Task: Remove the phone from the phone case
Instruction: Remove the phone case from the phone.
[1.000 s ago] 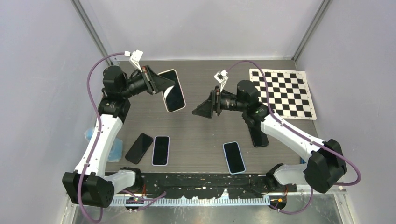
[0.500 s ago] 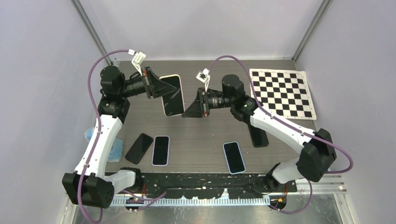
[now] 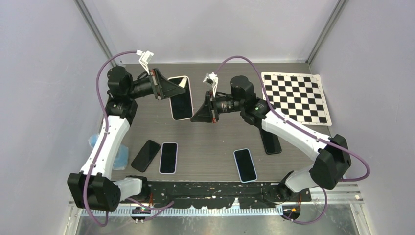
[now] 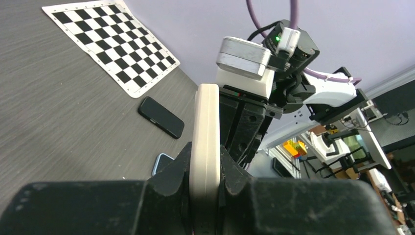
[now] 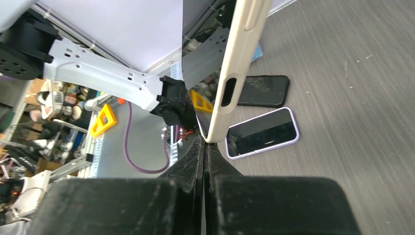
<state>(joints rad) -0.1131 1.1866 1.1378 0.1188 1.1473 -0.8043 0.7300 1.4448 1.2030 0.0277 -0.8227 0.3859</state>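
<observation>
The phone (image 3: 182, 103), dark screen up, sits in a cream phone case (image 4: 205, 122) and hangs in the air over the back of the table. My left gripper (image 3: 169, 90) is shut on one end of it; the left wrist view has the case's edge pinched between the fingers (image 4: 205, 166). My right gripper (image 3: 194, 119) is shut, with nothing between its fingers. In the right wrist view its tips (image 5: 203, 147) meet right at the lower corner of the case (image 5: 242, 58).
On the table lie a bare black phone (image 3: 146, 155), a purple-cased phone (image 3: 168, 157), a blue-cased phone (image 3: 245, 165) and another black phone (image 3: 271, 142) under the right arm. A checkerboard mat (image 3: 296, 97) lies back right. A blue cloth (image 3: 95, 142) sits at the left edge.
My right arm swung left up to the held phone's near corner and its jaws went from wide open to shut. The left arm kept its grip and barely shifted.
</observation>
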